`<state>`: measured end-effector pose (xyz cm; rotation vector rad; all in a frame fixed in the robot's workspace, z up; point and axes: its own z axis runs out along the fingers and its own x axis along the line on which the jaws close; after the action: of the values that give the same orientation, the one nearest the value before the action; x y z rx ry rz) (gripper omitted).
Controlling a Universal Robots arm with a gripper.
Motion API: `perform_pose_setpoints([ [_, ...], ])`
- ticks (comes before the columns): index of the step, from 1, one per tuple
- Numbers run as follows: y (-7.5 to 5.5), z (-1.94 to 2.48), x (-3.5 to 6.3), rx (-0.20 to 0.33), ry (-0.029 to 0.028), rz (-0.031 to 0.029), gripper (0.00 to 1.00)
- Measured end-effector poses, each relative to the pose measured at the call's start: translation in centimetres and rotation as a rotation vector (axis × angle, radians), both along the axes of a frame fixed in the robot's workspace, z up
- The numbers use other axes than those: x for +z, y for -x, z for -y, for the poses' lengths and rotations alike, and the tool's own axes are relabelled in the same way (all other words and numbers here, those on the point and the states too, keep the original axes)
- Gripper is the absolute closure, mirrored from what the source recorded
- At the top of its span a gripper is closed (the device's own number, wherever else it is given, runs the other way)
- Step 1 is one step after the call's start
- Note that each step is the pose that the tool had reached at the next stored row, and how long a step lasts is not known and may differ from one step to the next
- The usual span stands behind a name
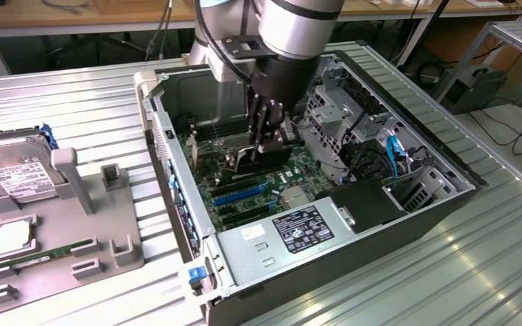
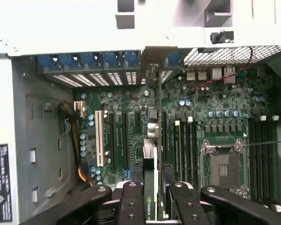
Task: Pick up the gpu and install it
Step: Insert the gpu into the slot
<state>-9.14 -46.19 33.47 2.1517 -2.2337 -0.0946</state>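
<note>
Bench (image 1: 79, 95) of ribbed metal carries an open computer case (image 1: 175, 170) lying on its side, and the arm (image 1: 288, 27) reaches down into it from above. The exterior view takes in the surroundings: on its left stands a grey parts tray (image 1: 107, 231) with a hard drive (image 1: 11, 173), a processor chip (image 1: 11, 238) and a green memory stick (image 1: 39, 257), well apart from the case, while a labelled power supply (image 1: 302, 227) sits at the near end of the case. There the end effector (image 1: 268, 146) is deep inside the case with the gpu (image 1: 270, 161) gripped between its fingers, just over the motherboard. The wrist view brings up the board itself: the motherboard (image 2: 131, 101), a white expansion slot (image 2: 99, 138) beside black ones, the bare processor socket (image 2: 223, 166), a row of memory slots (image 2: 260, 154), blue bracket clips (image 2: 91, 61) along the case's rear wall and a yellow-and-black cable bundle (image 2: 72, 136). In it the end effector (image 2: 152, 187) is closed narrowly on the gpu (image 2: 150, 204), which is seen edge-on, upright, its green edge bearing NVIDIA lettering, between the black expansion slots and the socket. Whether its lower edge touches a slot cannot be told.
</note>
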Motion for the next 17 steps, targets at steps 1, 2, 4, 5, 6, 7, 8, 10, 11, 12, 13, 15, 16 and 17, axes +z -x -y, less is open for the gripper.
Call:
perform_pose_setpoints([
  [1, 0.0, -0.63, -0.76, 0.019, 0.0013, 0.0095, 0.74],
  [2, 0.0, -0.60, -1.40, 0.028, 0.0020, 0.0105, 0.74],
  [4, 0.0, -0.51, -2.89, 0.056, 0.0084, 0.0105, 0.74],
  [5, 0.0, -0.51, -3.65, 0.056, 0.0085, 0.0105, 0.74],
  [6, 0.1, -0.51, -3.84, 0.056, 0.0085, 0.0104, 0.74],
  [7, 0.1, -0.51, -4.01, 0.056, 0.0086, 0.0104, 0.74],
  [8, 0.1, -0.51, -4.20, 0.056, 0.0086, 0.0105, 0.74],
  [10, 0.2, -0.51, -4.56, 0.056, 0.0085, 0.0105, 0.74],
  [11, 0.3, -0.50, -4.74, 0.056, 0.0084, 0.0105, 0.74],
  [12, 0.3, -0.50, -4.93, 0.056, 0.0084, 0.0105, 0.74],
  [13, 0.3, -0.49, -5.13, 0.056, 0.0085, 0.0105, 0.74],
  [15, 0.3, -0.47, -5.49, 0.056, 0.0084, 0.0105, 0.74],
  [16, 0.3, -0.44, -5.71, 0.056, 0.0084, 0.0105, 0.74],
  [17, 0.3, -0.42, -5.87, 0.056, 0.0085, 0.0105, 0.74],
])
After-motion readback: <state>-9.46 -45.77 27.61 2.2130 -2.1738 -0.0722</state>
